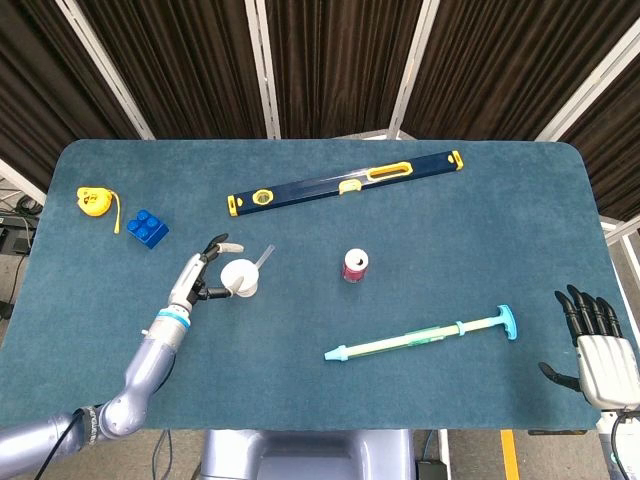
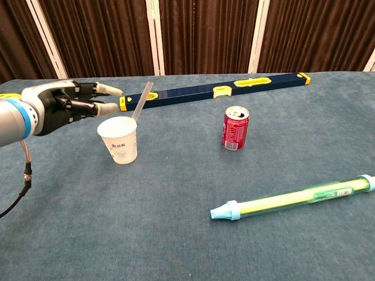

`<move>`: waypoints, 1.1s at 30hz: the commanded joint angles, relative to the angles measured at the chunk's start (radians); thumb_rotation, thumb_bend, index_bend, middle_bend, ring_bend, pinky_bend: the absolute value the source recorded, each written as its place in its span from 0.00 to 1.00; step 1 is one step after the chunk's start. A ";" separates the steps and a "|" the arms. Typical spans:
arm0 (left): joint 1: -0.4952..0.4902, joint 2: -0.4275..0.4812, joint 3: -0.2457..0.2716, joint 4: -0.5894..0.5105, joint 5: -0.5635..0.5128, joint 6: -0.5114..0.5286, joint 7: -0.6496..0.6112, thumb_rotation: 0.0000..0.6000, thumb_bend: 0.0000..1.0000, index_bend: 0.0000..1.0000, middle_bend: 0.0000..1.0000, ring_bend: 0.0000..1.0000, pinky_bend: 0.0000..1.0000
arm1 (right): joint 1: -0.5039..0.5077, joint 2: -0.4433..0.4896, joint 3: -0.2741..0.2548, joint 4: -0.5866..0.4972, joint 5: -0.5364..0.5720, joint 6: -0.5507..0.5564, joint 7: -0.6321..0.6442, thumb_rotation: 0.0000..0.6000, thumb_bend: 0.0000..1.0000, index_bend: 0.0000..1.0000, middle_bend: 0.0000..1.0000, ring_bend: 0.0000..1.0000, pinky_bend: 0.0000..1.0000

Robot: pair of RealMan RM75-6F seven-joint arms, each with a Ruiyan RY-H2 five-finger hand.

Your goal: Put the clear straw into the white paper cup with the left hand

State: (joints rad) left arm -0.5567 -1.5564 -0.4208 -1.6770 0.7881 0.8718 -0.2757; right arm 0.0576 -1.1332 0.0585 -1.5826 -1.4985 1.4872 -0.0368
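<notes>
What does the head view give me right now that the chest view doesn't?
Only the head view shows the right hand, open off the table's right edge, plus the yellow tape measure and the whole blue block. Only the chest view shows side-on that the clear straw leans out of the white paper cup, and that the red can is opened. Both show the left hand open beside the cup, the level and the syringe-like tube.

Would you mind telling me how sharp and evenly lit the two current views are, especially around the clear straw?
Head view: even light, faint shadows, everything sharp; the clear straw is thin and pale against the cloth, leaning from the white paper cup. Chest view: sharp too, no motion blur on the straw or the left hand; soft shadow beside the red can.
</notes>
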 commanded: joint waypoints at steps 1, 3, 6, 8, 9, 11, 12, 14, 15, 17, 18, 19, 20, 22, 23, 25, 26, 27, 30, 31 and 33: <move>0.017 0.030 0.004 -0.033 0.034 0.018 -0.004 1.00 0.39 0.27 0.00 0.00 0.00 | 0.000 0.000 0.000 0.000 0.000 0.000 -0.001 1.00 0.09 0.00 0.00 0.00 0.00; 0.029 0.066 0.018 -0.059 0.075 0.033 0.018 1.00 0.39 0.27 0.00 0.00 0.00 | 0.000 0.000 0.000 0.000 0.000 0.000 -0.001 1.00 0.09 0.00 0.00 0.00 0.00; 0.048 0.129 0.055 -0.079 0.168 0.080 0.091 1.00 0.39 0.26 0.00 0.00 0.00 | -0.001 -0.001 0.000 0.000 0.000 0.002 -0.004 1.00 0.09 0.00 0.00 0.00 0.00; 0.065 0.177 0.094 -0.092 0.243 0.131 0.171 1.00 0.39 0.24 0.00 0.00 0.00 | -0.001 -0.002 0.000 -0.001 0.000 0.003 -0.007 1.00 0.09 0.00 0.00 0.00 0.00; 0.077 0.206 0.118 -0.104 0.277 0.165 0.225 1.00 0.39 0.23 0.00 0.00 0.00 | -0.002 -0.003 0.001 -0.001 0.001 0.004 -0.009 1.00 0.09 0.00 0.00 0.00 0.00; 0.094 0.251 0.154 -0.125 0.316 0.208 0.314 1.00 0.39 0.23 0.00 0.00 0.00 | -0.002 -0.003 0.001 -0.002 0.001 0.004 -0.012 1.00 0.09 0.00 0.00 0.00 0.00; 0.102 0.275 0.172 -0.139 0.325 0.227 0.365 1.00 0.39 0.23 0.00 0.00 0.00 | -0.002 -0.003 0.001 -0.003 0.002 0.004 -0.013 1.00 0.09 0.00 0.00 0.00 0.00; 0.120 0.327 0.212 -0.173 0.323 0.260 0.480 1.00 0.39 0.23 0.00 0.00 0.00 | -0.002 -0.004 0.002 -0.004 0.003 0.004 -0.015 1.00 0.09 0.00 0.00 0.00 0.00; 0.126 0.344 0.225 -0.188 0.323 0.271 0.514 1.00 0.39 0.22 0.00 0.00 0.00 | -0.002 -0.004 0.002 -0.004 0.003 0.004 -0.015 1.00 0.09 0.00 0.00 0.00 0.00; 0.154 0.388 0.264 -0.233 0.327 0.309 0.587 1.00 0.39 0.21 0.00 0.00 0.00 | -0.002 -0.004 0.002 -0.005 0.003 0.005 -0.016 1.00 0.09 0.00 0.00 0.00 0.00; 0.164 0.403 0.278 -0.248 0.329 0.319 0.604 1.00 0.38 0.19 0.00 0.00 0.00 | -0.002 -0.004 0.002 -0.005 0.003 0.005 -0.017 1.00 0.09 0.00 0.00 0.00 0.00; 0.176 0.419 0.293 -0.258 0.334 0.331 0.619 1.00 0.38 0.18 0.00 0.00 0.00 | -0.003 -0.004 0.002 -0.006 0.003 0.005 -0.017 1.00 0.09 0.00 0.00 0.00 0.00; 0.190 0.434 0.310 -0.267 0.349 0.348 0.629 1.00 0.38 0.18 0.00 0.00 0.00 | -0.003 -0.004 0.002 -0.006 0.004 0.005 -0.018 1.00 0.09 0.00 0.00 0.00 0.00; 0.213 0.449 0.331 -0.268 0.378 0.376 0.631 1.00 0.37 0.16 0.00 0.00 0.00 | -0.002 -0.004 0.002 -0.007 0.004 0.004 -0.017 1.00 0.09 0.00 0.00 0.00 0.00; 0.224 0.454 0.342 -0.265 0.395 0.387 0.624 1.00 0.37 0.15 0.00 0.00 0.00 | -0.002 -0.003 0.002 -0.007 0.004 0.004 -0.016 1.00 0.09 0.00 0.00 0.00 0.00; 0.247 0.464 0.363 -0.259 0.427 0.406 0.600 1.00 0.37 0.15 0.00 0.00 0.00 | -0.002 -0.003 0.003 -0.007 0.006 0.002 -0.014 1.00 0.09 0.00 0.00 0.00 0.00; 0.263 0.466 0.377 -0.245 0.454 0.421 0.583 1.00 0.37 0.15 0.00 0.00 0.00 | -0.001 -0.002 0.003 -0.008 0.006 0.001 -0.013 1.00 0.09 0.00 0.00 0.00 0.00; 0.274 0.466 0.389 -0.228 0.481 0.435 0.574 1.00 0.37 0.15 0.00 0.00 0.00 | -0.001 -0.002 0.003 -0.008 0.006 0.000 -0.013 1.00 0.09 0.00 0.00 0.00 0.00; 0.309 0.457 0.425 -0.163 0.564 0.483 0.562 1.00 0.38 0.15 0.00 0.00 0.00 | -0.001 -0.001 0.003 -0.009 0.006 0.000 -0.011 1.00 0.09 0.00 0.00 0.00 0.00; 0.323 0.457 0.436 -0.141 0.595 0.506 0.549 1.00 0.38 0.15 0.00 0.00 0.00 | -0.001 -0.001 0.003 -0.009 0.006 0.000 -0.011 1.00 0.09 0.00 0.00 0.00 0.00; 0.335 0.455 0.441 -0.119 0.633 0.530 0.525 1.00 0.37 0.15 0.00 0.00 0.00 | -0.001 -0.001 0.003 -0.010 0.006 0.000 -0.011 1.00 0.09 0.00 0.00 0.00 0.00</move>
State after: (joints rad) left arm -0.2485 -1.0996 -0.0011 -1.8268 1.3762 1.3648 0.2790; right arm 0.0568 -1.1344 0.0613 -1.5923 -1.4923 1.4871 -0.0480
